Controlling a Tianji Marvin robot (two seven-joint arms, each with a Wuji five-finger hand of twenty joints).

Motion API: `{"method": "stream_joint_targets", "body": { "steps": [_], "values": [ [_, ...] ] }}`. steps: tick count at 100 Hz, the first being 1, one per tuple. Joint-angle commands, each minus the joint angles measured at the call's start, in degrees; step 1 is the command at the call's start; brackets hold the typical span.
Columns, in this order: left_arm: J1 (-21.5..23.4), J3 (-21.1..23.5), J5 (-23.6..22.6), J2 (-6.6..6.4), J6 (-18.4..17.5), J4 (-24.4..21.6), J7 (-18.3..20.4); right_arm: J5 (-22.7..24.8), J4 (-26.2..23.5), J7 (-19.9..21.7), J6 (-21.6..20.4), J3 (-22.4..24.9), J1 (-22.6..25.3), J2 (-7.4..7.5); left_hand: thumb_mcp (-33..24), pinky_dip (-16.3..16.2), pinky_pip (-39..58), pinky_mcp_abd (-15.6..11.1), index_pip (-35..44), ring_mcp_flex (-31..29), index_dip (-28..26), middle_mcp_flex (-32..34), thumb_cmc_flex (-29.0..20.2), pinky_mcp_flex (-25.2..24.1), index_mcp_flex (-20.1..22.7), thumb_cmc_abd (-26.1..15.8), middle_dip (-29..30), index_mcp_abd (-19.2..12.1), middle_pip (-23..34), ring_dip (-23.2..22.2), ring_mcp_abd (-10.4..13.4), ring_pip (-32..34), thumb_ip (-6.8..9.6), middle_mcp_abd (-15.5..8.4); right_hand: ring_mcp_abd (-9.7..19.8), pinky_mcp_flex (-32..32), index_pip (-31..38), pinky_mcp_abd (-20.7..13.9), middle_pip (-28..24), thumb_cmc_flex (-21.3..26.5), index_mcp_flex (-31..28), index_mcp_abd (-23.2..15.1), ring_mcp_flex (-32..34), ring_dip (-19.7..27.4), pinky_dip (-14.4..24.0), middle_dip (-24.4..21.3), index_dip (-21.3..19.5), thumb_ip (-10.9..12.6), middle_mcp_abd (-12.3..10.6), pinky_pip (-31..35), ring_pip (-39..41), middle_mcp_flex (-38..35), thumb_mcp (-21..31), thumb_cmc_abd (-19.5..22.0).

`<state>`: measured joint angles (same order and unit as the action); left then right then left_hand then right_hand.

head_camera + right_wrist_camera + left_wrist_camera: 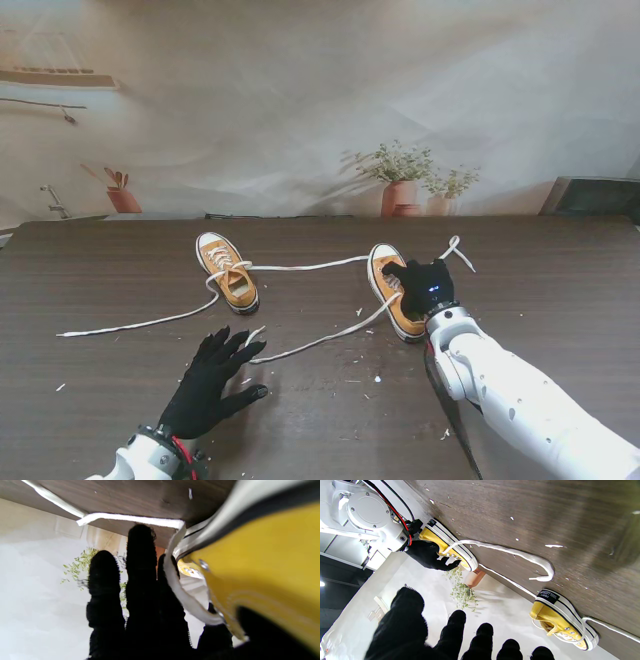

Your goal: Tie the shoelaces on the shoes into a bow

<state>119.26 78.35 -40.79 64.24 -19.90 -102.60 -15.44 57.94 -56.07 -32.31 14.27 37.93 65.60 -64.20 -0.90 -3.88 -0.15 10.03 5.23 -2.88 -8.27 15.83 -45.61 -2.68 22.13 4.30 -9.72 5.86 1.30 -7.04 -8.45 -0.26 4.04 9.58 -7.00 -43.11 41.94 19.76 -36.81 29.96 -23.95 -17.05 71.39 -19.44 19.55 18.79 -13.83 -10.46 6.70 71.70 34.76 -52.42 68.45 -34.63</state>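
Observation:
Two yellow canvas shoes stand on the dark table: the left shoe (228,270) (565,620) and the right shoe (395,292) (447,545) (262,567). Their white laces lie loose and untied. My right hand (425,285) (430,555) (140,605) rests on the right shoe's top, fingers curled, with a lace (185,597) running across one finger beside the thumb; whether it is pinched is unclear. One lace end (455,248) lies beyond that hand. My left hand (215,380) (455,635) is spread open nearer to me, holding nothing, close to another lace end (310,342) (520,555).
One long lace (130,323) trails from the left shoe toward the table's left side, and another (300,267) runs between the shoes. Small white scraps (375,378) dot the wood. Potted plants (400,185) stand behind the table's far edge.

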Motion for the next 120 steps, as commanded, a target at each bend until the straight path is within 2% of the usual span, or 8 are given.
{"method": "stream_joint_targets", "body": {
  "steps": [1,10,19,33,44,56,82,120],
  "values": [
    [0.35,0.16,-0.26,0.08,-0.03,-0.65,0.62,-0.63,0.74,0.06,-0.72,-0.01,-0.25,-0.48,1.08,0.00,-0.59,-0.91,0.09,-0.03,0.95,0.42,-1.47,-0.28,0.29,-0.88,-1.02,-2.07,0.39,-1.70,-0.31,0.05,-0.91,0.02,0.08,-5.25,3.16,3.66,-1.22,6.20,-6.22,-4.16,3.69,-3.80,2.42,-0.37,-3.41,-3.61,-0.08,4.24,7.60,-6.58,1.74,-0.63],
    [0.43,0.26,-0.29,0.11,-0.12,-0.71,0.46,-1.36,1.94,-2.86,-1.89,-0.11,-0.34,-1.02,1.07,-0.09,-0.57,-0.88,0.16,-0.16,0.95,0.70,-1.46,-0.30,0.30,-0.96,-1.18,-1.95,0.37,-1.82,-0.49,0.07,-0.91,0.16,0.30,-11.47,4.47,6.55,-3.58,10.51,-16.76,-3.49,3.83,-7.86,4.24,-1.31,-4.22,-5.01,-1.03,8.45,21.31,-15.67,2.15,-2.02],
    [0.50,0.35,-0.37,0.13,-0.25,-0.74,0.31,-1.13,2.01,-4.96,-3.88,0.07,-0.12,-1.05,1.09,-0.17,-0.55,-0.83,0.18,-0.26,0.96,0.92,-1.44,-0.31,0.31,-0.92,-1.32,-1.69,0.32,-1.93,-0.61,0.08,-0.92,0.31,0.72,-14.79,12.98,7.90,-9.48,11.44,-30.18,-3.04,3.84,-9.26,5.79,1.97,3.94,-4.97,-2.01,11.47,29.80,-19.71,4.81,-3.42],
    [0.70,0.54,-0.35,0.15,-0.52,-0.85,0.22,0.30,-1.91,-4.39,-5.73,2.32,2.12,-0.48,1.11,-0.30,-0.52,-0.79,0.11,-0.33,1.01,1.17,-1.34,-0.31,0.32,-0.99,-1.47,-1.22,0.20,-2.06,-0.62,0.06,-0.91,0.41,2.66,-17.72,16.03,8.57,-17.27,10.41,-37.47,-2.30,3.86,-12.54,10.54,10.05,-10.90,-5.85,-3.17,16.69,40.66,-21.08,10.23,-5.78],
    [0.99,0.90,-0.50,0.18,-0.89,-0.99,0.01,0.92,-6.11,-4.12,-6.98,4.92,4.83,-0.38,1.08,-0.40,-0.52,-0.77,0.09,-0.45,1.03,1.49,-1.34,-0.32,0.53,-1.01,-1.59,-0.90,0.18,-2.14,-0.70,0.08,-0.89,0.50,3.76,-19.23,16.26,8.90,-21.76,10.79,-39.52,-1.51,3.85,-14.32,13.99,14.50,-22.39,-5.41,-2.81,20.31,46.64,-21.20,13.55,-7.95],
    [1.36,1.33,-0.62,0.26,-1.34,-1.19,-0.40,2.87,-11.15,-4.65,-8.00,6.92,7.96,0.01,1.10,-0.50,-0.52,-0.79,0.02,-0.51,1.05,1.56,-1.29,-0.32,0.68,-0.94,-1.68,-0.74,0.06,-2.19,-0.71,0.06,-0.88,0.60,4.94,-20.40,17.35,8.51,-24.76,10.53,-40.56,-1.54,3.89,-15.68,15.43,16.98,-26.95,-4.95,-2.82,22.72,50.38,-21.68,16.12,-10.22],
    [2.38,1.94,-0.98,0.34,-2.47,-1.92,-0.97,6.65,-22.63,-2.80,-7.50,8.78,14.74,0.74,1.09,-0.68,-0.52,-0.71,-0.05,-0.49,1.01,1.40,-1.21,-0.34,0.80,-1.00,-1.73,-0.69,-0.20,-2.23,-0.79,0.03,-0.86,0.49,4.94,-20.33,16.70,8.25,-24.97,10.30,-40.75,-1.58,3.84,-15.84,15.70,17.46,-28.42,-4.50,-2.60,23.10,50.81,-21.57,16.26,-10.34],
    [3.42,2.64,-1.29,0.47,-3.88,-2.70,-1.68,3.34,-29.76,-3.89,-4.58,2.83,17.59,-1.50,1.08,-0.83,-0.55,-0.71,-0.12,-0.43,0.95,1.29,-1.16,-0.35,0.85,-0.99,-1.75,-0.70,-0.33,-2.23,-0.68,0.00,-0.85,0.52,3.83,-19.34,15.71,8.74,-24.26,11.01,-40.73,-0.88,3.82,-15.40,16.00,17.39,-29.11,-4.14,-2.02,22.64,49.91,-21.14,14.93,-9.26]
  ]
}}
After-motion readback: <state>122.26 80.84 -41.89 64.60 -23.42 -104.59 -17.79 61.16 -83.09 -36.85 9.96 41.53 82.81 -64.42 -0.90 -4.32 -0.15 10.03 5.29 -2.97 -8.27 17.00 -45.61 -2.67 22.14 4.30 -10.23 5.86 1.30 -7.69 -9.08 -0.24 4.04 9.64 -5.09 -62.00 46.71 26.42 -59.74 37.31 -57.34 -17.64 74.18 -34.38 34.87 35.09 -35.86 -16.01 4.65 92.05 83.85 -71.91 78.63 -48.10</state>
